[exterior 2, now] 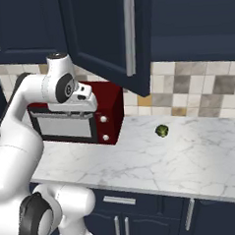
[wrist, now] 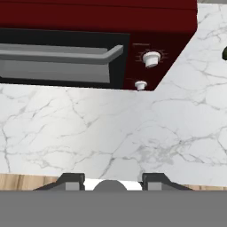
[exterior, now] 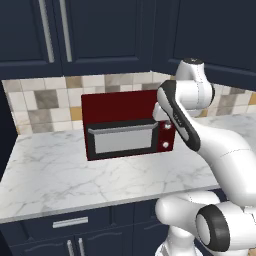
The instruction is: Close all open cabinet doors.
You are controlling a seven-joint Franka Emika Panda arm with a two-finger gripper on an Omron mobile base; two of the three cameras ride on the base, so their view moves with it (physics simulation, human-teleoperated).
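Approach is judged pending: one cabinet door [exterior 2: 109,36] is seen ajar above the microwave [exterior 2: 85,116]; gripper [wrist: 113,181] is spread, empty, and must be raised.

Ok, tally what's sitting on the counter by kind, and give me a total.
On the counter:
red microwave: 1
small green vegetable: 1
Total: 2

Navy cabinet doors [exterior 2: 109,36] (silver handles), red microwave [exterior: 127,125], white grey-veined marble counter [wrist: 111,133], beige-grey tiles [exterior 2: 196,87]
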